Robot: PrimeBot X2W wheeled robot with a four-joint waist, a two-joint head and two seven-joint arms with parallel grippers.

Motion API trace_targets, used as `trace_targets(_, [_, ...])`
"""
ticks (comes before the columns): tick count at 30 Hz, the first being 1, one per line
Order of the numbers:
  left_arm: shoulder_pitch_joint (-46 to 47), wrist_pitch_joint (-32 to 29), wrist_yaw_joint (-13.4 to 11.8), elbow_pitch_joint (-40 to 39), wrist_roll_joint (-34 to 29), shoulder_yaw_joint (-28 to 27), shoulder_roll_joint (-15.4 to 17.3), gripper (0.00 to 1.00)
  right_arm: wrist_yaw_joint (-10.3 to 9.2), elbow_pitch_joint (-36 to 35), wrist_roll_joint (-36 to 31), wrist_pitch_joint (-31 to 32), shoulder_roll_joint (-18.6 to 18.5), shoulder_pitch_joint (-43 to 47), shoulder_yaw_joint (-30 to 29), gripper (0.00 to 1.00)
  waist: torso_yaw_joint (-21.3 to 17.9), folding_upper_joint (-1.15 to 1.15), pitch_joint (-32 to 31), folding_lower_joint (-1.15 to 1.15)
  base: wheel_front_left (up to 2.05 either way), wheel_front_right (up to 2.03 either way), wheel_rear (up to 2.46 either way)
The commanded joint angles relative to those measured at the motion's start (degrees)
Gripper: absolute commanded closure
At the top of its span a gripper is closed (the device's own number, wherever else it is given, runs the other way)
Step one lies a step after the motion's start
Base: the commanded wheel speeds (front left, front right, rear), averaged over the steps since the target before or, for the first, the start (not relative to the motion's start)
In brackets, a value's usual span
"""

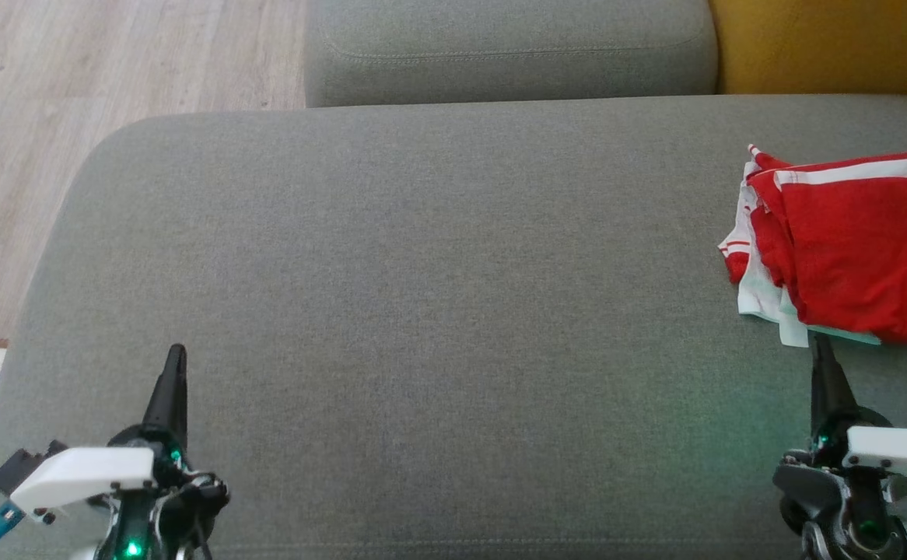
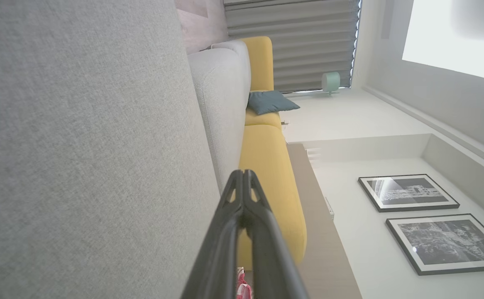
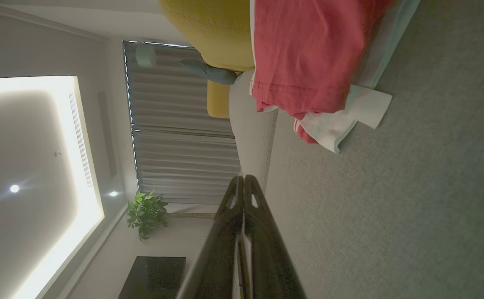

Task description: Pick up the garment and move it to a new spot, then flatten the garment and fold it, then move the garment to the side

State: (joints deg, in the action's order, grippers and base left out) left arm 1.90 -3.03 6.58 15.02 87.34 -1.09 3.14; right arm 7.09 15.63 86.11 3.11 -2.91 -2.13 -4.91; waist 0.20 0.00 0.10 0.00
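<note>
Both pinched shut, empty: left gripper idle, right gripper just beside folded red-and-white fabric garment on grey woven sofa cushion; looks placed, so back R off w/o snagging hem.

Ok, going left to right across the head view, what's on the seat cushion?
Left gripper → open stretch of grey seat cushion → red and white garment.
</note>
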Motion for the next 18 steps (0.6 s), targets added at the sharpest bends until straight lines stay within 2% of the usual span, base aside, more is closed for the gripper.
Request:
trace_targets(1, [3.6, -0.6, 0.5, -1.5, 1.2, -2.4, 0.9, 1.00, 0.37, -1.7, 1.6, 0.5, -1.1, -3.5, 0.7, 1.00, 0.0, 0.00, 0.0, 0.00, 0.00, 0.00, 0.00])
trace_targets(10, [4.1, -2.2, 0.9, -1.0, 6.0, -3.8, 0.9, 1.00, 0.40, -1.7, 7.2, 2.1, -1.1, -3.9, 0.0, 1.00, -0.2, 0.00, 0.1, 0.00, 0.00, 0.00, 0.00])
trace_targets(18, [4.2, -2.3, 0.9, -1.0, 6.0, -4.0, 0.8, 1.00, 0.40, -1.7, 7.2, 2.2, -1.0, -3.9, -0.2, 1.00, -0.2, 0.00, 0.1, 0.00, 0.00, 0.00, 0.00])
